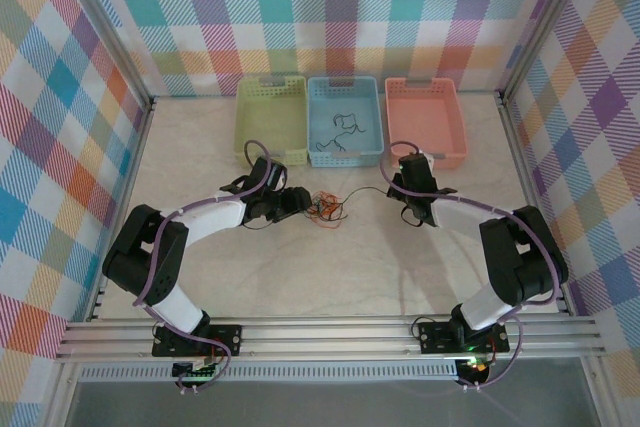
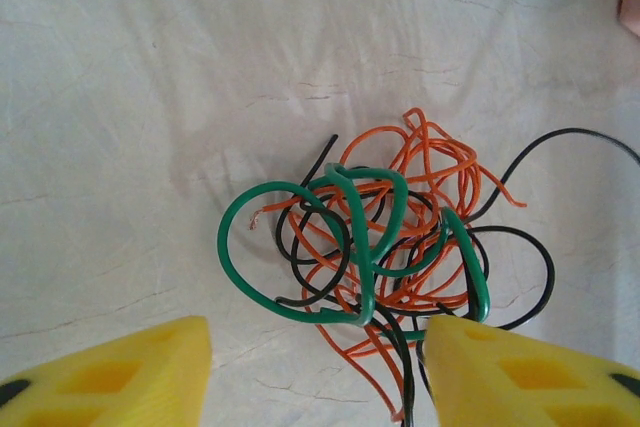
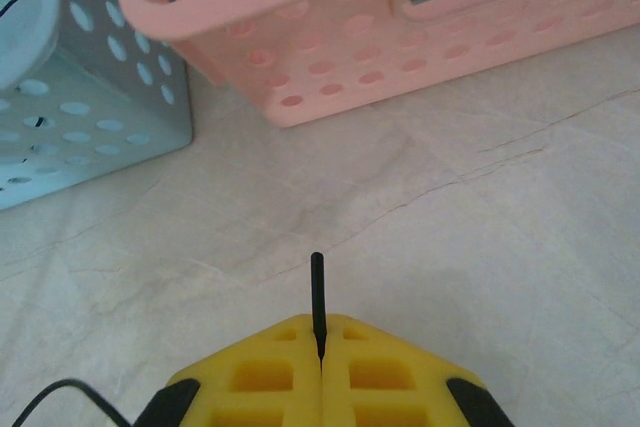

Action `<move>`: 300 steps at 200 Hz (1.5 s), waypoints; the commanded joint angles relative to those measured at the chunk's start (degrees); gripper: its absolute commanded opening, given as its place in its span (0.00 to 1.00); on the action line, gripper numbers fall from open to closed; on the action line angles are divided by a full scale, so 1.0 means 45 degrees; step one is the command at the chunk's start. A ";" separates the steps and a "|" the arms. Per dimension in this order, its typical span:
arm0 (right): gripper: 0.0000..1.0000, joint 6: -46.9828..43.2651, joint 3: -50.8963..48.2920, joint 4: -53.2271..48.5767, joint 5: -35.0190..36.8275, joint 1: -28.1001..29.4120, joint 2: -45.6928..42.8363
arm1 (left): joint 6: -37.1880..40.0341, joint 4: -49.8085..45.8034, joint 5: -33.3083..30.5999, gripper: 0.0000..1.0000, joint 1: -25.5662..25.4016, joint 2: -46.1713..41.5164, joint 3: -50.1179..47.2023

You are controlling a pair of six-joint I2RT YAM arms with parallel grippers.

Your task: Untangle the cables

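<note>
Three-coloured wiry cables (image 2: 360,247) tangled, curly | left hand (image 2: 318,339) released | right hand (image 3: 320,335) clenched on thin black wire (image 3: 317,292)

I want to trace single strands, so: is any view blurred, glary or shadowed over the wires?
Left wrist: the tangle is sharp and evenly lit, with only faint shadows and no glare. Top external: the light is even, but the tangle is too small to separate strands. Right wrist: the black wire tip is crisp against the pale table.
</note>
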 commanded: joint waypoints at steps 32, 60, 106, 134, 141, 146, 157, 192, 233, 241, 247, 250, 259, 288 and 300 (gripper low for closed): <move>0.00 -0.0459 0.0540 0.0424 -0.1170 -0.0036 0.0408 | -0.0075 0.1170 0.0547 0.66 0.0066 -0.0002 -0.0214; 0.00 -0.0498 0.0550 0.0390 -0.1270 -0.0026 0.0430 | -0.0149 0.1309 0.0612 0.53 0.0123 0.0038 -0.0256; 0.00 -0.0532 0.0592 0.0386 -0.1350 -0.0031 0.0465 | -0.0199 0.1280 0.0780 0.33 0.0155 0.0230 -0.0159; 0.00 -0.0518 0.0586 0.0402 -0.1388 -0.0027 0.0475 | -0.0152 0.1161 0.0946 0.25 0.0136 0.0443 -0.0001; 0.00 -0.0525 0.0589 0.0400 -0.1405 -0.0031 0.0489 | -0.0148 0.1087 0.0939 0.25 0.0135 0.0485 0.0044; 0.00 -0.0528 0.0593 0.0387 -0.1408 -0.0031 0.0489 | -0.0121 0.1011 0.0961 0.25 0.0125 0.0518 0.0109; 0.00 -0.0538 0.0591 0.0386 -0.1408 -0.0037 0.0488 | -0.0020 0.0804 0.1022 0.25 0.0116 0.0656 0.0260; 0.00 -0.0547 0.0589 0.0386 -0.1389 -0.0026 0.0489 | -0.0021 0.0723 0.0925 0.16 0.0115 0.0659 0.0284; 0.00 -0.0576 0.0546 0.0323 -0.1015 -0.0026 0.0288 | -0.0096 0.0632 0.0595 0.00 0.0096 0.0442 0.0157; 0.00 -0.0559 0.0456 0.0307 -0.0760 -0.0036 0.0186 | -0.0135 0.0593 0.0477 0.00 0.0096 0.0354 0.0121; 0.00 -0.0539 0.0408 0.0301 -0.0568 -0.0026 0.0097 | -0.0150 0.0557 0.0390 0.00 0.0096 0.0322 0.0084; 0.00 -0.0511 0.0383 0.0279 -0.0451 -0.0026 0.0037 | -0.0177 0.0536 0.0353 0.00 0.0096 0.0286 0.0084; 0.00 -0.0400 0.0263 0.0218 -0.0038 -0.0026 -0.0116 | -0.0193 0.0473 0.0195 0.00 0.0111 0.0196 0.0024; 0.00 -0.0099 -0.0092 -0.0018 0.1429 -0.0026 -0.0685 | -0.0422 0.0435 -0.0401 0.00 0.0181 -0.0260 -0.0302; 0.00 0.0036 -0.0248 -0.0078 0.1973 -0.0026 -0.0932 | -0.0571 0.0461 -0.0685 0.00 0.0249 -0.0514 -0.0508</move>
